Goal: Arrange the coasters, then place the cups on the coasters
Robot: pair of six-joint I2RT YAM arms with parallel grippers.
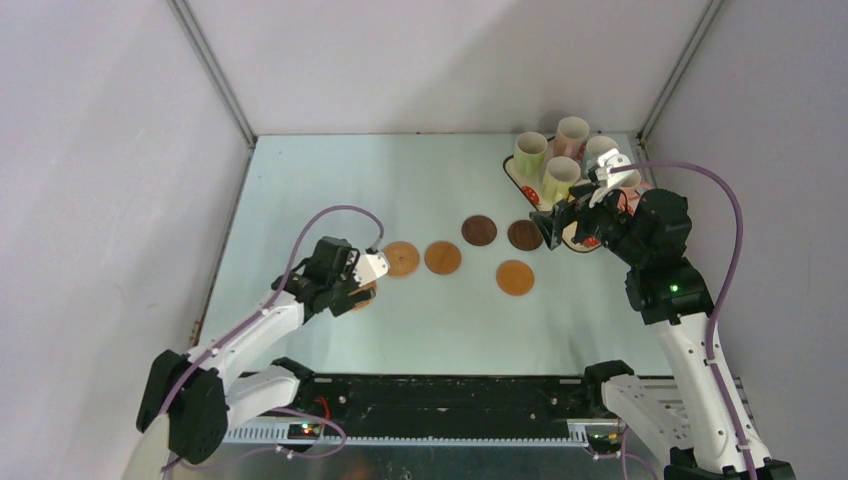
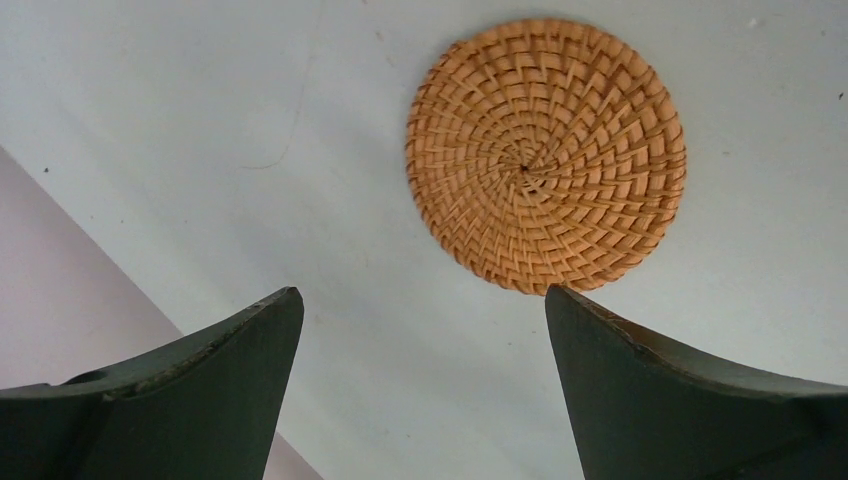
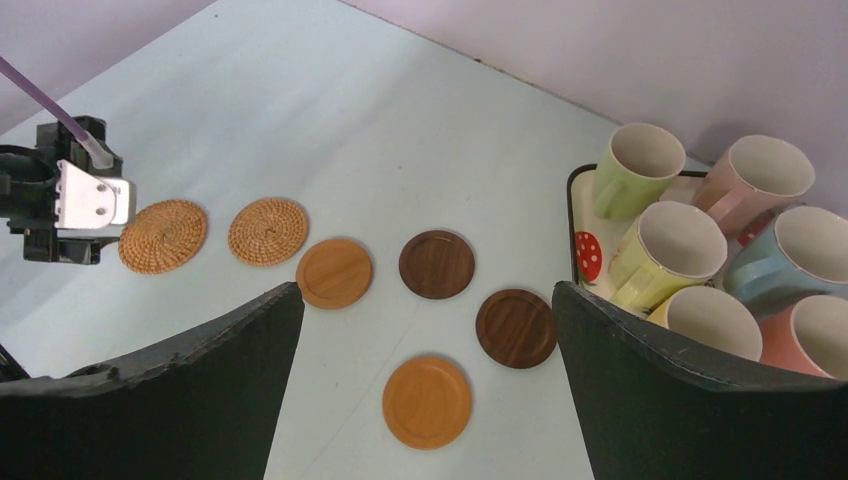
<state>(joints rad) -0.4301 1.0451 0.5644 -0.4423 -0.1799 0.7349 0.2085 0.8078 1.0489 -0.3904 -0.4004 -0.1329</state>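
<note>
Six round coasters lie on the table: two woven ones (image 3: 163,236) (image 3: 268,231), an orange wooden one (image 3: 334,272), two dark brown (image 3: 437,264) (image 3: 516,328) and another orange one (image 3: 427,402). My left gripper (image 2: 424,300) is open and empty, just short of the leftmost woven coaster (image 2: 545,155), which it partly hides from above (image 1: 362,297). The cups stand together on the tray: two pale green (image 3: 640,165) (image 3: 670,250), two pink (image 3: 755,175) (image 3: 815,340), one blue (image 3: 795,255) and one yellow (image 3: 705,320). My right gripper (image 3: 425,290) hangs open and empty above the right-hand coasters, beside the tray.
The strawberry-print tray (image 3: 585,255) sits in the far right corner (image 1: 515,172). Grey walls close the table on the left, back and right. The arm bases and a black rail (image 1: 450,395) line the near edge.
</note>
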